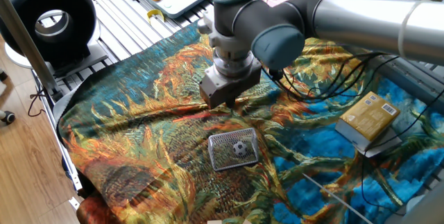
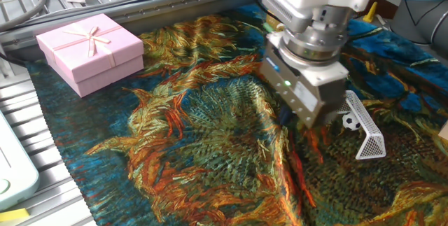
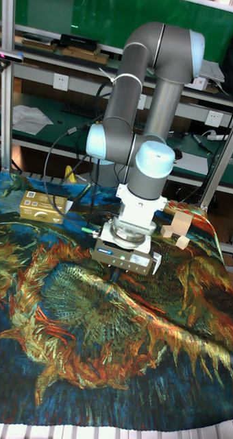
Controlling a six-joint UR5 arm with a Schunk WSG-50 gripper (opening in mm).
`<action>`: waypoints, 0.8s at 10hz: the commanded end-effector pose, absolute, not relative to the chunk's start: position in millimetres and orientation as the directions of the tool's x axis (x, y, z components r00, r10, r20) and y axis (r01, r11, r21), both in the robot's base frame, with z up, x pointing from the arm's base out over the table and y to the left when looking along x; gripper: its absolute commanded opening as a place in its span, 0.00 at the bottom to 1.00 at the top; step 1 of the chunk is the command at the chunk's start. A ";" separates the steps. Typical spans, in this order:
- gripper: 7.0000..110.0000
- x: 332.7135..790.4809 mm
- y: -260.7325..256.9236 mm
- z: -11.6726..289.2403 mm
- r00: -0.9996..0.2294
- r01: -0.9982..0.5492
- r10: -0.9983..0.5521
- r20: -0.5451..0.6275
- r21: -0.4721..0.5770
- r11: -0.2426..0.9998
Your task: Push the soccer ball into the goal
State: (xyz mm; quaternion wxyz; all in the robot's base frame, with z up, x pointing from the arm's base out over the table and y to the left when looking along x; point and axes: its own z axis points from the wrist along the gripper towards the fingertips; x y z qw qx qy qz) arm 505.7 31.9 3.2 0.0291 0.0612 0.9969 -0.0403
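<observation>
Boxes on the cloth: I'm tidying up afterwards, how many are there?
2: a pink ribbon-tied gift box at one edge, a tan cardboard box at the opposite edge. Others may be hidden.

Silvery wire-mesh goal (image 1: 233, 149) on matt, wrinkled printed cloth (image 1: 139, 134).

One ball (image 1: 239, 148), one goal (image 1: 233, 149), one pink box (image 2: 90, 49) and one tan box (image 1: 368, 119) are sitting there.

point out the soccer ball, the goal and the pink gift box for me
soccer ball (image 1: 239, 148), one fixed view, on the middle of the ball.
goal (image 1: 220, 156), one fixed view, on bare mesh left of the ball.
pink gift box (image 2: 89, 50), the other fixed view, on the lid near the bow.
</observation>
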 end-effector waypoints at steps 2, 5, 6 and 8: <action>0.00 539.8 21.9 -2.6 -0.984 0.109 0.091 -0.155 -0.110 0.988; 0.00 530.6 19.3 12.4 -0.983 0.116 0.099 -0.154 -0.107 0.987; 0.00 521.5 18.9 22.2 -0.984 0.116 0.102 -0.145 -0.097 0.988; 0.00 490.1 31.2 37.6 -0.987 0.142 0.139 -0.076 -0.028 0.989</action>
